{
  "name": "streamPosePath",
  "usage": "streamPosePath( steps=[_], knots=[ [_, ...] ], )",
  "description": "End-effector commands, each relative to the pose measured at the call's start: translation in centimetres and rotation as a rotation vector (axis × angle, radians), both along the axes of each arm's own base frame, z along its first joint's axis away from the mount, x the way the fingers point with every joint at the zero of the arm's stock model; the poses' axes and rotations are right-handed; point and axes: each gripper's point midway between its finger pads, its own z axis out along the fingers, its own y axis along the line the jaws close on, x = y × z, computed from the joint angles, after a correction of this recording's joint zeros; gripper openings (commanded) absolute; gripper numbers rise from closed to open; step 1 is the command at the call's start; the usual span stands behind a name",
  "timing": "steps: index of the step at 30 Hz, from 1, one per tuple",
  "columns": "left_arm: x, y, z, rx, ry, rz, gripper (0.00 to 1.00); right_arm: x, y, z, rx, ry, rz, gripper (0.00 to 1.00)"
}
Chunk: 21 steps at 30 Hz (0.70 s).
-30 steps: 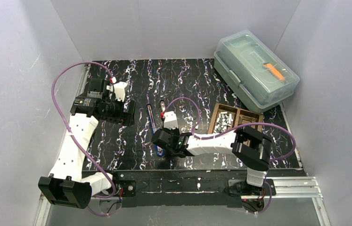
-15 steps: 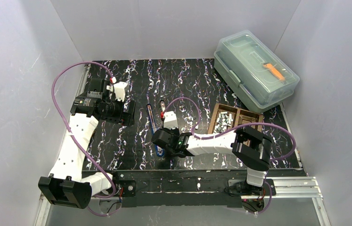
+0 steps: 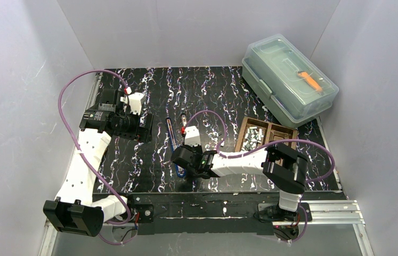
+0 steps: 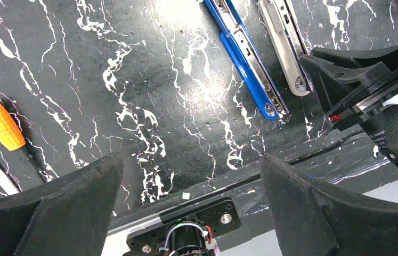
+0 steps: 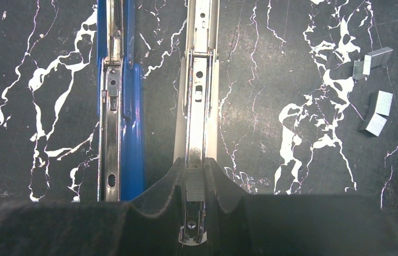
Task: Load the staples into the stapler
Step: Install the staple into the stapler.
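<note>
Placement step: right gripper [image 5: 195,172], jaws narrow, pinches 1 staple strip [image 5: 195,186] over the near end of the open stapler's [image 5: 119,106] magazine [image 5: 201,96]; left gripper [image 4: 191,197] hangs wide and empty nearby. Next, likely: lower the strip squarely into the channel, release, then shut the stapler.

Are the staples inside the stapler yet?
Almost. Done: the stapler lies opened flat, its metal channel showing. In hand: the right gripper pinches a staple strip at that channel's near end. Still to do: seat it, let go, close the stapler. The left gripper hangs open, empty.
</note>
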Motion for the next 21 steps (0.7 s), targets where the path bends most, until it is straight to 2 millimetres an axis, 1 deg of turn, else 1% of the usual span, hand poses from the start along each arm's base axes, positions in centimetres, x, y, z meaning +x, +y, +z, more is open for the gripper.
streamPosePath(
  steps=[1, 14, 21],
  knots=[
    [-0.52, 0.01, 0.07, -0.007, -0.008, -0.004, 0.99, 0.29, 1.13, 3.02, 0.096, -0.039, -0.011, 0.01],
    [-0.59, 0.00, -0.10, -0.008, -0.008, -0.005, 0.99, 0.21, 0.90, 3.75, 0.104, -0.061, -0.019, 0.01],
    [-0.63, 0.00, -0.17, -0.007, -0.005, -0.005, 0.99, 0.12, 0.83, 3.02, 0.091, -0.053, -0.019, 0.01]
  ],
)
